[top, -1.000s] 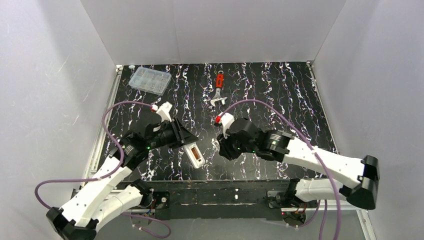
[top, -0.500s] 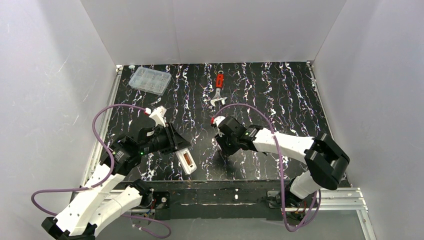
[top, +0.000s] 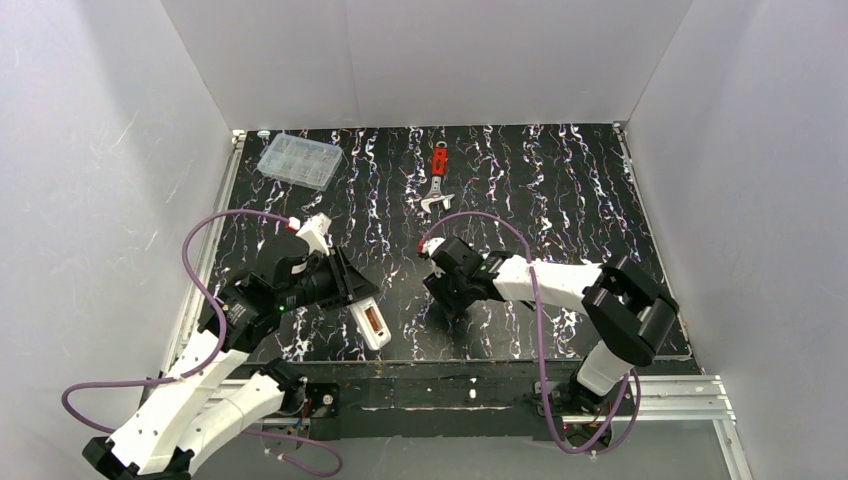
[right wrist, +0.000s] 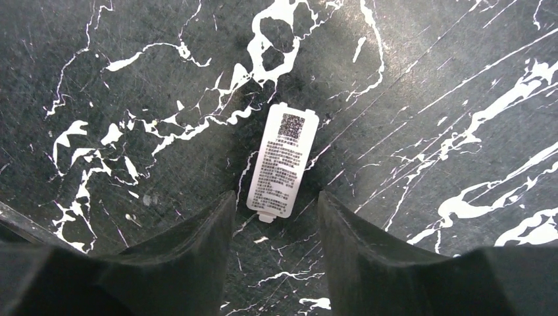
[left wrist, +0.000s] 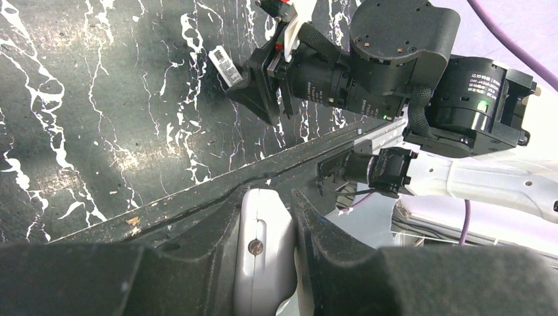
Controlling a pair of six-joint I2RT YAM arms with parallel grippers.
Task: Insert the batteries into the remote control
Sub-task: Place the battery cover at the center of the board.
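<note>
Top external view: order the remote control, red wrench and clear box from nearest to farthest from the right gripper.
1. Remote control, left of the right gripper.
2. Red wrench, farther back, mid-table.
3. Clear box, far left corner.

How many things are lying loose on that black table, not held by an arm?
3: a clear plastic box at the far left corner, a red-handled wrench at the far middle, a small white cover below the right gripper. More may lie hidden.
</note>
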